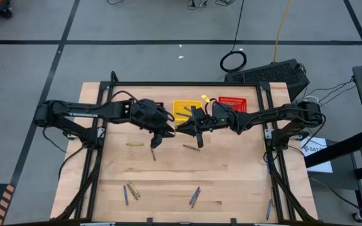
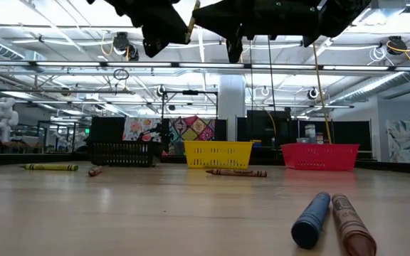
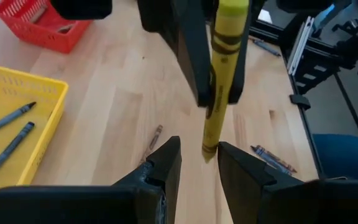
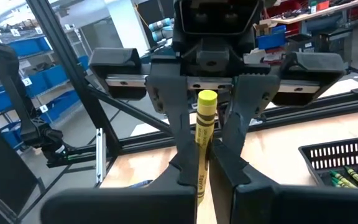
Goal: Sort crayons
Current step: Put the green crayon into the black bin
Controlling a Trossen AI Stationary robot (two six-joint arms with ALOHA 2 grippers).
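A: Mid-air over the worktop (image 1: 168, 182), your left gripper (image 3: 197, 158) stands with its fingers parted around the lower tip of a yellow crayon (image 3: 219, 74), not pinching it.

B: The right gripper (image 4: 202, 165), fingers clamped shut on that crayon, holds it upright. You look mid-handover: close the left fingers first, then release the right, and carry it to the black basket (image 4: 344, 165).
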